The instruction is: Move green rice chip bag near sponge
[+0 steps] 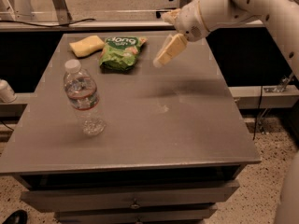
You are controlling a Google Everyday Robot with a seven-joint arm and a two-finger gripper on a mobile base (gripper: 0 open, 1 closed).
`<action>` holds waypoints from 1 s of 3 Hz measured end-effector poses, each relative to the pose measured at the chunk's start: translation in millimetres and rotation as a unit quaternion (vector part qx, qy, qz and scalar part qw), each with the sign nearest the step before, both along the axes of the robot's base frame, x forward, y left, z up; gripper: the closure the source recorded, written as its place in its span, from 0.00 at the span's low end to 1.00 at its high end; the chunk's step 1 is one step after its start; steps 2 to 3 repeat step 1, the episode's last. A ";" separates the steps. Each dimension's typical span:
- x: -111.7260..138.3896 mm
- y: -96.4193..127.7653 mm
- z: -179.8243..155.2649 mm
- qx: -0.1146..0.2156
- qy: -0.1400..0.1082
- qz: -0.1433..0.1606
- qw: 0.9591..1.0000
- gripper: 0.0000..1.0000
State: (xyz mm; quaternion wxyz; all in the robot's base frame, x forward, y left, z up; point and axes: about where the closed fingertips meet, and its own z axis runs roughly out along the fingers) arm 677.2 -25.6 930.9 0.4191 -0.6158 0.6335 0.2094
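Observation:
The green rice chip bag (pixel 122 52) lies flat on the grey table (pixel 187 125) at the far side. The pale yellow sponge (pixel 86 45) lies just left of it, almost touching its left edge. My gripper (pixel 166 35) hangs above the table to the right of the bag, clear of it. It is open and empty, with one yellowish finger (pixel 171 50) pointing down-left toward the bag.
A clear plastic water bottle (pixel 83 97) with a white cap stands upright at the table's left, in front of the sponge. The table has drawers under its front edge. A rail and dark gap run behind it. A white can (pixel 5 91) sits off the left side.

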 end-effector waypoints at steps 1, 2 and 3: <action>-10.7 -65.2 7.7 -0.021 0.004 -0.005 1.000 0.00; -10.7 -65.2 7.7 -0.021 0.004 -0.005 1.000 0.00; -10.7 -65.2 7.7 -0.021 0.004 -0.005 1.000 0.00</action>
